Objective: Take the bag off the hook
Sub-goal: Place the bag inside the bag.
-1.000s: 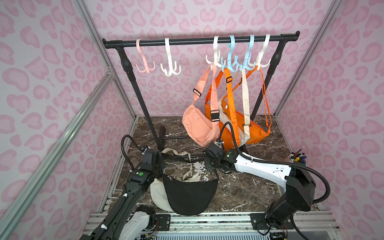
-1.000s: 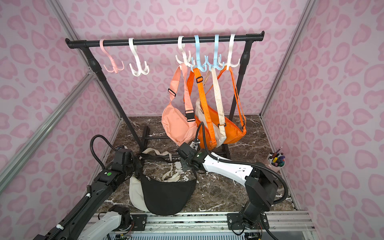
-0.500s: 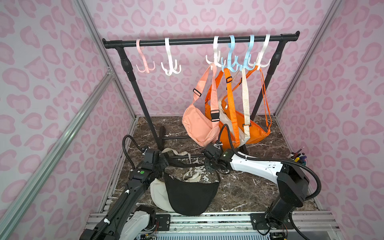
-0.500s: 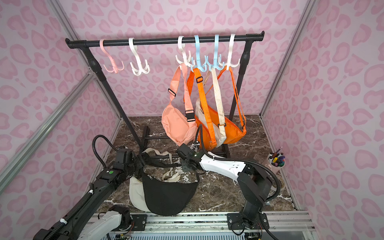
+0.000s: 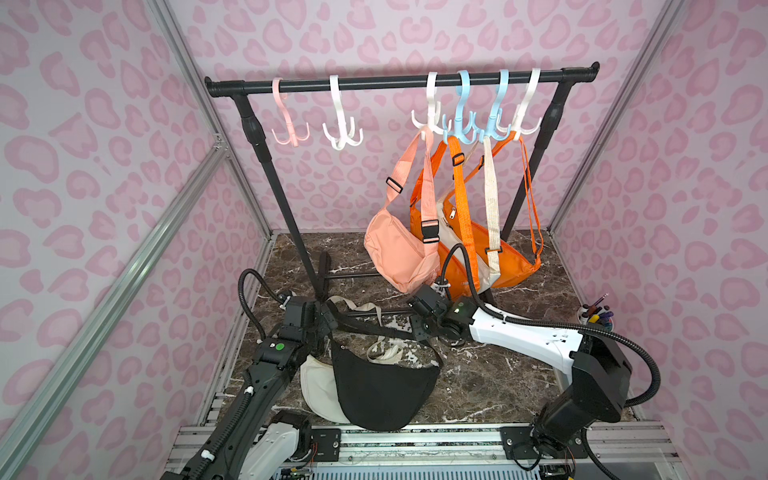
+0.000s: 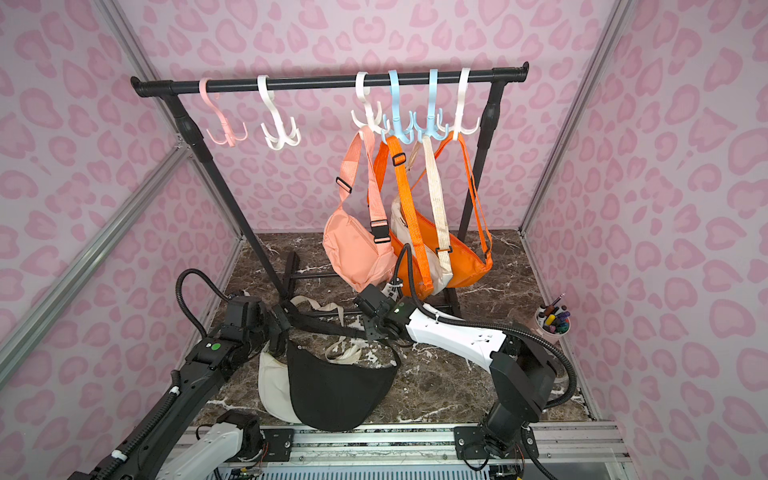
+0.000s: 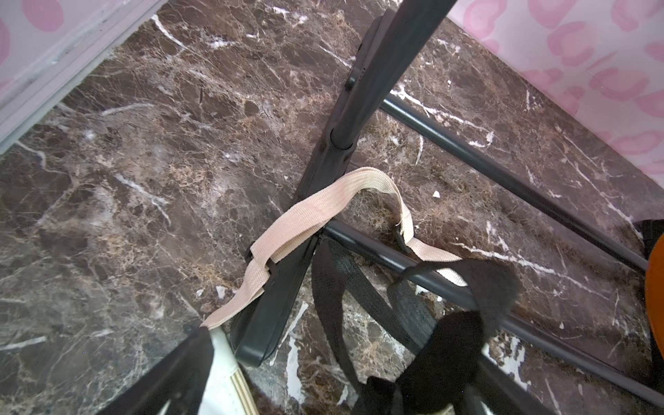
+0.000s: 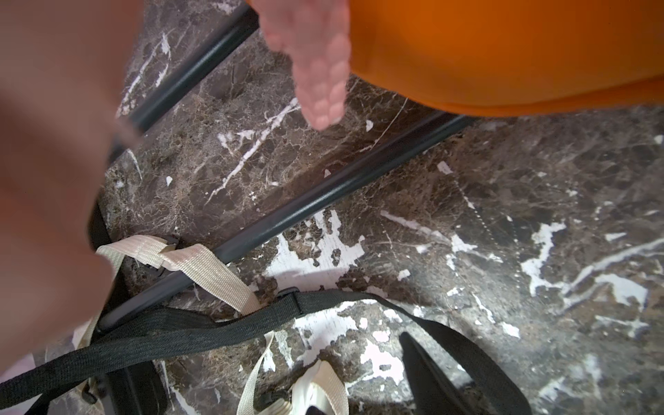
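Lying slack on the worktop (image 5: 498, 386) in front of the rack (image 5: 390, 81), the black bag (image 5: 382, 390) is off the hooks. Its body partly covers a cream bag (image 5: 316, 386) on the side toward the rack's left post. The black strap (image 5: 374, 330) runs low, close along the rack's front base bar. At one end is the left hand (image 5: 326, 322), by the foot of the rack's left post, and at the other the right hand (image 5: 419, 326), near the middle of that bar. Both hands sit right at the strap, the left wide open and the right half open, neither closed on the webbing. The left wrist view shows the black strap beside the rack's foot. The right wrist view shows the strap lying on the marble beside one dark finger (image 8: 427, 370).

A peach bag (image 5: 399, 253) and an orange bag (image 5: 511, 266) hang at the rack's right end. The pink hook (image 5: 289, 129) and white hook (image 5: 343, 133) nearer the rack's left post are bare.

The black bag looks light and limp, soft fabric that will sag and fold, so the body is a poor place to pinch. The flat woven strap seems the best hold: thin enough to close on, rough enough not to slip. Snagging is the risk, since the strap lies against the rack's base bar and foot, close to the cream strap (image 7: 323, 208).
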